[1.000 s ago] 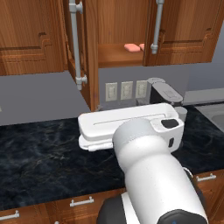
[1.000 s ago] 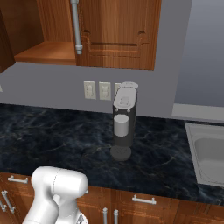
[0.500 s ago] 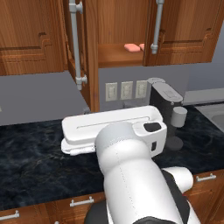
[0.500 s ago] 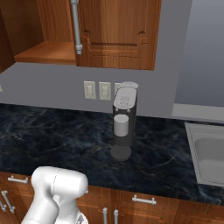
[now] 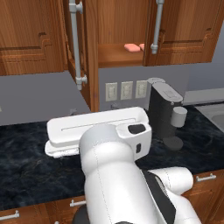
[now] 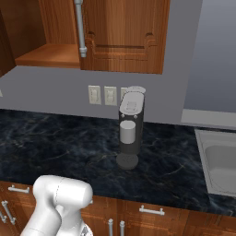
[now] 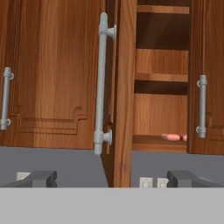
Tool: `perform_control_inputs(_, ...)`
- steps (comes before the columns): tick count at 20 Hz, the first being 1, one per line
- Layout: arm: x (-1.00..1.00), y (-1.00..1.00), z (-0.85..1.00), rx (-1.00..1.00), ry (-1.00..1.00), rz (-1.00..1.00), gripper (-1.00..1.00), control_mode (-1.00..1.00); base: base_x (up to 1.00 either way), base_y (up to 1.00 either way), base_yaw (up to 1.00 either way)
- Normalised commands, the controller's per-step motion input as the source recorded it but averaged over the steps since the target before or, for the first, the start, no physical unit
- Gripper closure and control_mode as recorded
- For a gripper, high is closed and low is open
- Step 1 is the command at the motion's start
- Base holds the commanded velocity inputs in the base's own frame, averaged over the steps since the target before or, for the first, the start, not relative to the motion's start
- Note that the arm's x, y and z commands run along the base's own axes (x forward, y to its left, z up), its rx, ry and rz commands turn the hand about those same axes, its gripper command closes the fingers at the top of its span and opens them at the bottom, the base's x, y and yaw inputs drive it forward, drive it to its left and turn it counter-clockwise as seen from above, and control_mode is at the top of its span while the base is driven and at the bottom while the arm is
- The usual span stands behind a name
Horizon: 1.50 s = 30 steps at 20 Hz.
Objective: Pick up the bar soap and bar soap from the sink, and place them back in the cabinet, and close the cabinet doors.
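- Soap bars: two pink bars lie on the cabinet's (image 5: 118,54) lower shelf, at the upper middle of the left base view; one bar (image 5: 131,47) shows whole, the second (image 5: 141,46) is partly hidden behind the right door's left edge; in the hand view they sit low and right of centre, one (image 7: 170,137) plain, the other (image 7: 185,138) cut off by the right door
- Doors: only the left one stands open; the left door (image 7: 124,92) is seen edge-on with its long silver handle (image 7: 101,83) beside it; the right door (image 7: 208,78) is at the right edge of the hand view
- Gripper (image 7: 113,178): two dark fingertips sit far apart at the bottom of the hand view, jaws wide and holding nothing
- Sink (image 6: 219,161): grey basin at the right edge of the right base view
- Coffee machine (image 6: 130,126): dark, on the black marble counter (image 6: 55,143), below the wall sockets (image 6: 102,95)
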Motion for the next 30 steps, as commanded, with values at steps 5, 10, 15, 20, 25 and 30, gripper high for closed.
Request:
perform_control_inputs(5,0.04,0.17,-0.07,0.00,0.02,0.00,-1.00,-1.00,0.00,0.00,0.00)
perform_control_inputs(10,0.13,0.12,-0.09,0.00,0.01,0.00,-1.00,-1.00,0.00,0.00,0.00)
perform_control_inputs(15,0.14,0.13,-0.08,0.00,0.01,-0.01,-1.00,-1.00,0.00,0.00,0.00)
perform_control_inputs(20,0.13,0.12,-0.02,0.00,0.00,-0.05,-1.00,-1.00,0.00,0.00,0.00)
perform_control_inputs(25,0.14,0.06,0.00,0.00,0.00,-0.08,-1.00,-1.00,0.00,0.00,0.00)
perform_control_inputs(30,0.20,0.07,0.00,0.00,0.00,-0.10,-1.00,-1.00,0.00,0.00,0.00)
